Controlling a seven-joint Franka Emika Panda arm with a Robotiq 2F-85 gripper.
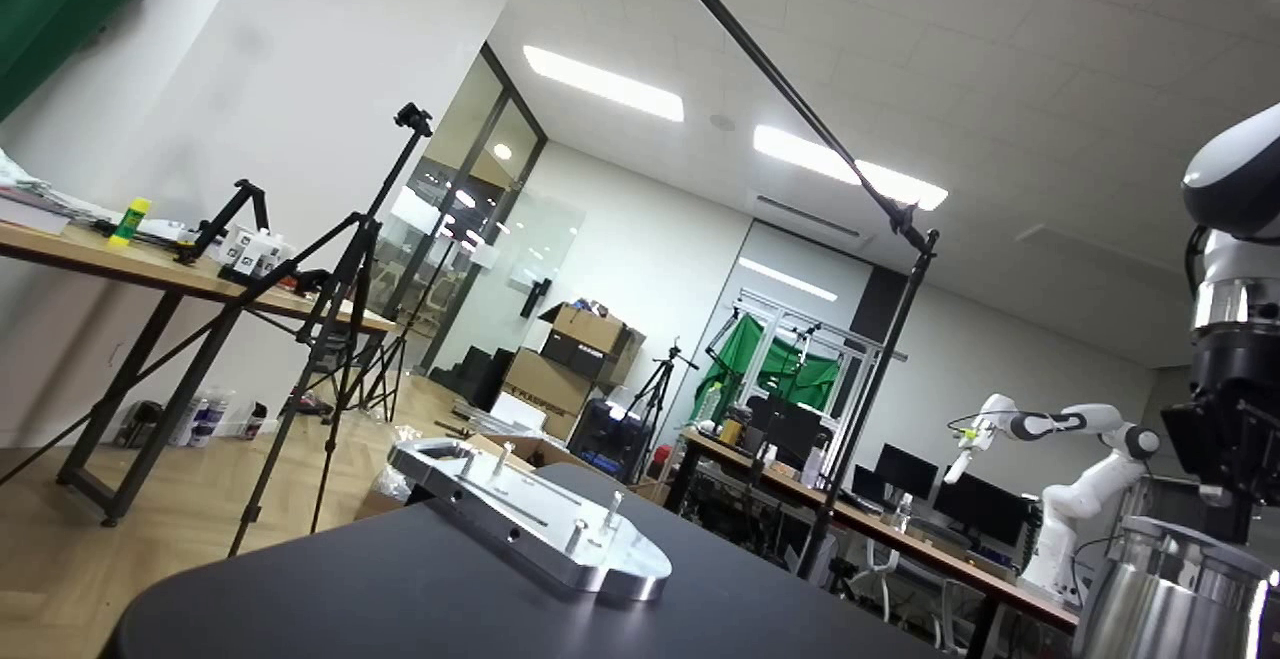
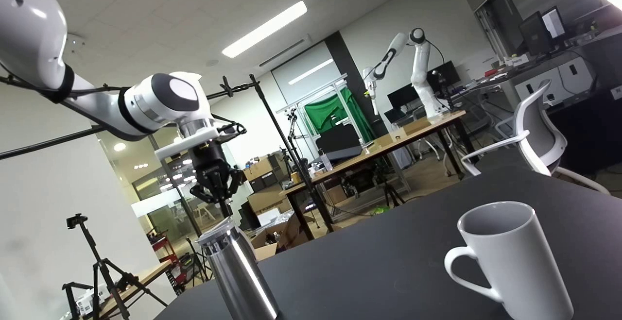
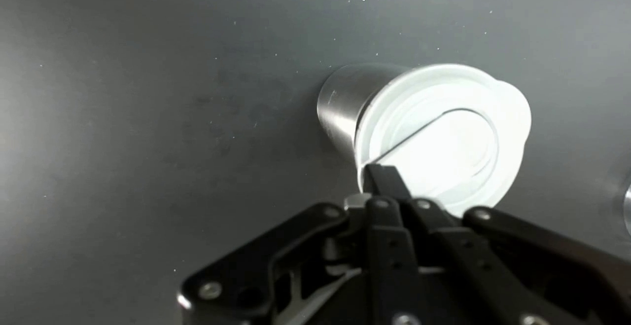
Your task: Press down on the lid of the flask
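And there are the fingers (image 3: 387,182), drawn in narrow, side by side, their tips overlapping the edge of the lid (image 3: 456,142) in the wrist view! That lid sits on the flask (image 2: 243,276), steel and upright on the dark table (image 2: 388,252). Are the tips touching it? From these angles, one cannot tell. The arm (image 2: 160,101) reaches in from above in both exterior views, right at the top of the flask. Well apart stands a pale mug (image 2: 517,261), handle on the flask's side, in an exterior view. Also in an exterior view, a metal plate (image 1: 540,529) lies on the table, short pegs sticking up. Behind, a second arm (image 2: 423,67) stands on a desk (image 2: 384,149), and a chair (image 2: 542,128) shows past the table's edge.
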